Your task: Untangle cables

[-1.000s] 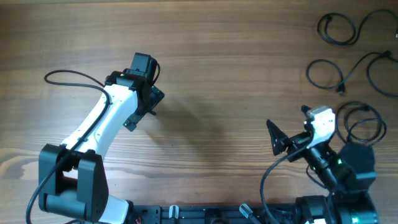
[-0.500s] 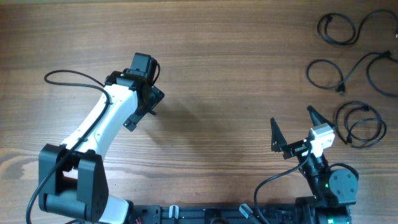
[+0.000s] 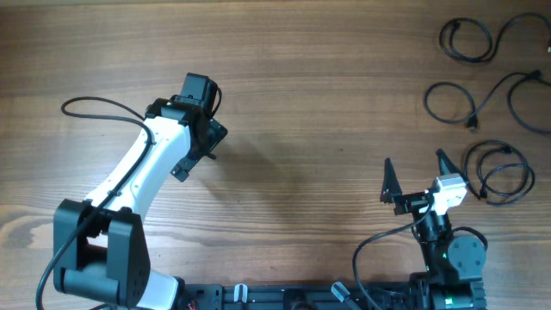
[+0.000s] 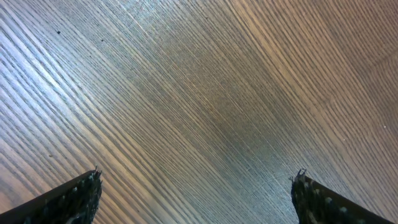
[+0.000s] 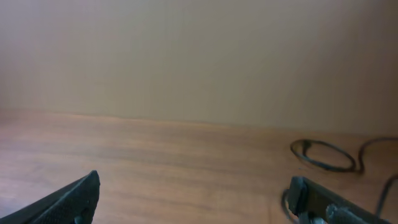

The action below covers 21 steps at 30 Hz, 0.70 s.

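Looks like a robotics lab bench. Left arm point(image 3: 142, 168) and right arm point(image 3: 448, 250) sit at a wood table point(image 3: 327, 77). Plain beige wall point(image 5: 186, 56).

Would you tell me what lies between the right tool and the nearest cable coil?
Nothing; the overhead view shows only bare wooden table between the right tool and that cable coil.

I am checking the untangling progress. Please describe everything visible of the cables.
The cables are thin black cords with small plug ends, lying flat on the wooden table at its right side. They form three loose groups of loops that look separate. The open right tool is near the closest group, not touching it.
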Available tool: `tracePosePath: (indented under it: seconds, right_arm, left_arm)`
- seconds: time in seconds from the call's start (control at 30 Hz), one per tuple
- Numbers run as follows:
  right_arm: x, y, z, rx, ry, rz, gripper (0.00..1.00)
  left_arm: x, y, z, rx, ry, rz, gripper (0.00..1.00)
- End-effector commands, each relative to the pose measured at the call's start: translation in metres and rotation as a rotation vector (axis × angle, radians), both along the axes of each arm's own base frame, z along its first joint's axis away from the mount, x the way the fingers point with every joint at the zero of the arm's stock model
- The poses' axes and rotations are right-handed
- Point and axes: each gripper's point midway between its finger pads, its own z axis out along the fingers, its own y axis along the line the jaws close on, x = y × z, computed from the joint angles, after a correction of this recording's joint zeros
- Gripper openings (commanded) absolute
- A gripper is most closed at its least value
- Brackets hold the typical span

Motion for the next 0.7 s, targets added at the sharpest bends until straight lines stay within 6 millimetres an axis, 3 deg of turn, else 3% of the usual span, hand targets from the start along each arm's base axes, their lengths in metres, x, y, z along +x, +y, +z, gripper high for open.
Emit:
tracePosePath:
  seconds: [0.0, 0.67]
  right_arm:
    - [0.0011, -0.0127, -0.0141, 0.027, 0.056, -0.062, 1.0]
    - [0.0011, -0.0127, -0.0145, -0.023, 0.052, -0.063, 1.0]
  left_arm:
    - [-0.002, 0.002, -0.0042, 0.009, 0.015, -0.002, 1.0]
    - [-0.0019, 0.002, -0.0041, 0.009, 0.014, -0.002, 1.0]
